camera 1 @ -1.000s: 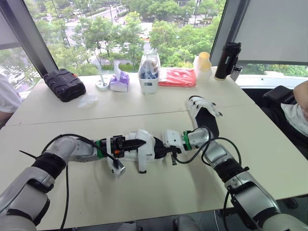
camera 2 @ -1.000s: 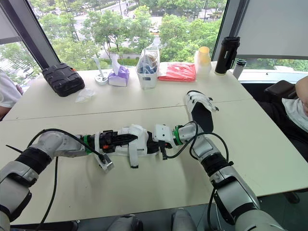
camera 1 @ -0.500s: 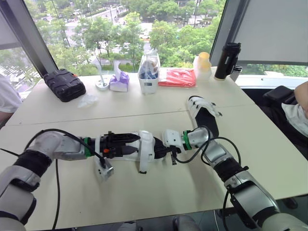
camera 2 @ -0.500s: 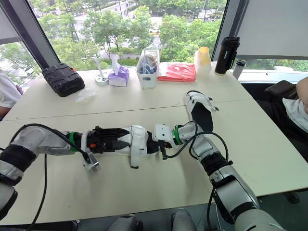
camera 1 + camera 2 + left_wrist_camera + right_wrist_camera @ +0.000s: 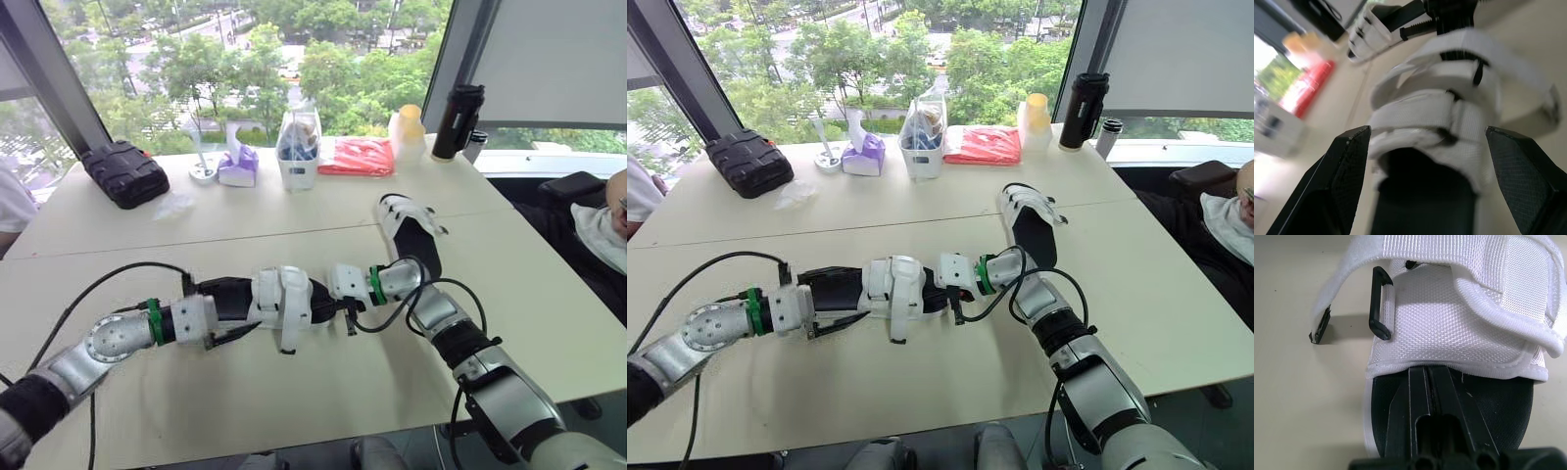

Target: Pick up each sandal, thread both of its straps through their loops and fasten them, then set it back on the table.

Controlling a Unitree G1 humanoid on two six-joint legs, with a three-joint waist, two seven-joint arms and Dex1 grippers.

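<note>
Left end effector [image 5: 1427, 132] slid back, open; right end effector [image 5: 1428, 374] closed at sandal [image 5: 282, 294]; beige table [image 5: 294, 392].

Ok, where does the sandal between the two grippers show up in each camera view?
Left eye view: sandal, middle of the table.
Right eye view: left of centre.
Left wrist view: straight ahead, seen from one end.
Right wrist view: close up, from the opposite end.
Shared landmark: second sandal, beyond it.

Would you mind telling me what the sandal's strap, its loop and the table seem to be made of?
The strap: white woven mesh fabric, matte; a fine grid weave shows. The loop: black, smooth, slightly glossy, likely hard plastic, possibly coated metal. The table: pale beige, smooth and matte, probably laminate.
</note>
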